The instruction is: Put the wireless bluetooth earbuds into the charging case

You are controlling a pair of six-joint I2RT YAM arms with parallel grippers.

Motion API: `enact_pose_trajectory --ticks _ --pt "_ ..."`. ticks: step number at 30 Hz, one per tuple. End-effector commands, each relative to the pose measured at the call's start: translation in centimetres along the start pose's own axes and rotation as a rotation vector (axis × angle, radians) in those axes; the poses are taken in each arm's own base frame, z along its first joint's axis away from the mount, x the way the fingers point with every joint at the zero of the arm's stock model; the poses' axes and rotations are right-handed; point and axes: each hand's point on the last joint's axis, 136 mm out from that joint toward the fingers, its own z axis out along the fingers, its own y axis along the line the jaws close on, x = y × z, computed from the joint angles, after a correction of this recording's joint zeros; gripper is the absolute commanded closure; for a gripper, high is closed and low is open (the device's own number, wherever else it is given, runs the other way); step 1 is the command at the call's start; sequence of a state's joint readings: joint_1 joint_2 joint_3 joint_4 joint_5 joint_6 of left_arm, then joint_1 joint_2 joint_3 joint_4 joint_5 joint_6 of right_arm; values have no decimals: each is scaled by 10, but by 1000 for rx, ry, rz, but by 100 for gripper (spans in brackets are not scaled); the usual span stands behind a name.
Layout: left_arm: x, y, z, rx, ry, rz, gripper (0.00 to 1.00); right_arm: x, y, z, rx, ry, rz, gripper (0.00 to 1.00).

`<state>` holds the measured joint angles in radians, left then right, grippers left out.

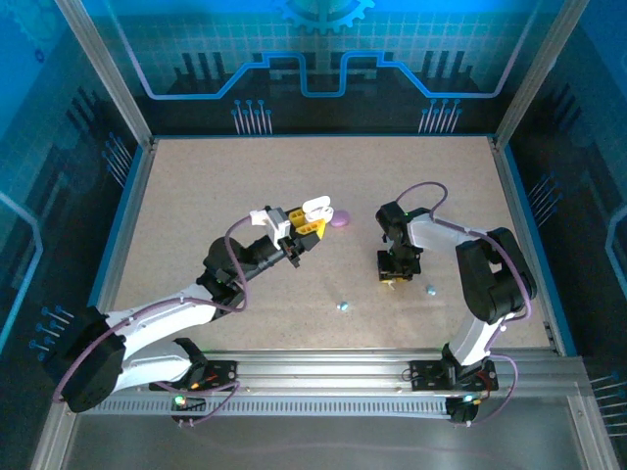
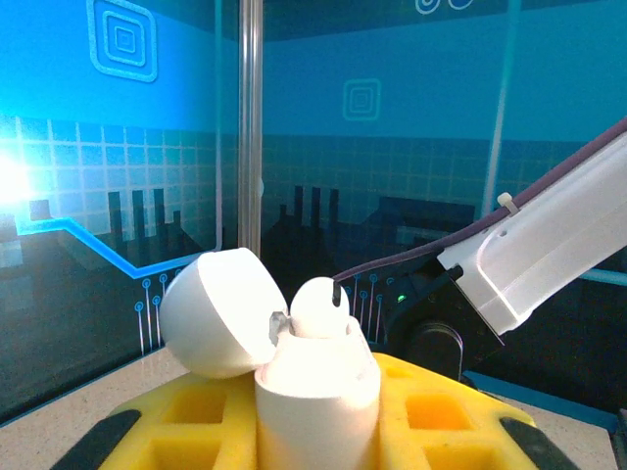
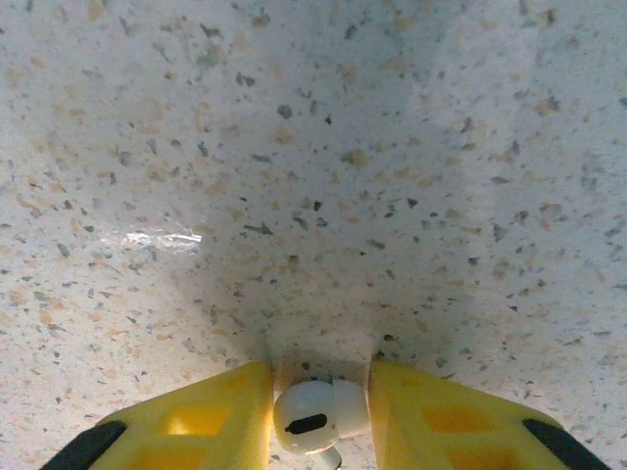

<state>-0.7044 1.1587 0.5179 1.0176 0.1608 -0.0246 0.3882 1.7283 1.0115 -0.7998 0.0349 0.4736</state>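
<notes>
My left gripper [image 1: 306,223] is raised over the middle of the table and shut on a white charging case [image 2: 318,406]. The case stands upright between the yellow fingers [image 2: 441,411], its lid [image 2: 220,311] swung open to the left. One white earbud [image 2: 318,308] sits in the case's mouth. My right gripper [image 1: 392,277] points straight down at the table, right of centre. It is closing on a second white earbud [image 3: 315,416], which is between its yellow fingers [image 3: 211,416] close above the speckled surface.
A purple pebble-like case [image 1: 339,217] lies just right of the left gripper. Two small light-blue buds lie loose on the table, one near the front middle [image 1: 342,305] and one right of the right gripper [image 1: 429,289]. The right arm [image 2: 549,245] crosses the left wrist view's background.
</notes>
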Motion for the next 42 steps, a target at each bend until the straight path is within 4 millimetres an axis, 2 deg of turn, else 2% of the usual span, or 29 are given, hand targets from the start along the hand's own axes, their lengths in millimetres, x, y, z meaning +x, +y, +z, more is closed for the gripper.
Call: enact_pose_trajectory --ticks 1,9,14,18,24,27,30,32,35,42 --pt "-9 -2 1 5 -44 0 77 11 3 1 1 26 -8 69" --pt "-8 -1 2 0 -37 1 77 6 9 -17 -44 -37 -5 71" --pt "-4 1 5 -5 -27 -5 77 1 14 -45 -90 -128 13 72" --pt "1 3 7 -11 -16 -7 77 -13 26 -99 -189 -298 24 72" --pt "8 8 17 -37 -36 -23 78 -36 53 -216 -408 -646 7 74" --pt "14 11 24 -77 -58 -15 78 -40 63 -271 -501 -793 -12 73" --pt "17 13 31 -115 -80 -12 78 -37 74 -310 -588 -883 -28 73" --pt "19 13 35 -133 -90 -10 78 -33 81 -326 -644 -918 -33 73" --pt "21 12 42 -149 -102 -12 78 -29 91 -338 -703 -937 -31 72" --pt "24 6 55 -172 -125 -25 78 -22 110 -340 -755 -940 -49 72"
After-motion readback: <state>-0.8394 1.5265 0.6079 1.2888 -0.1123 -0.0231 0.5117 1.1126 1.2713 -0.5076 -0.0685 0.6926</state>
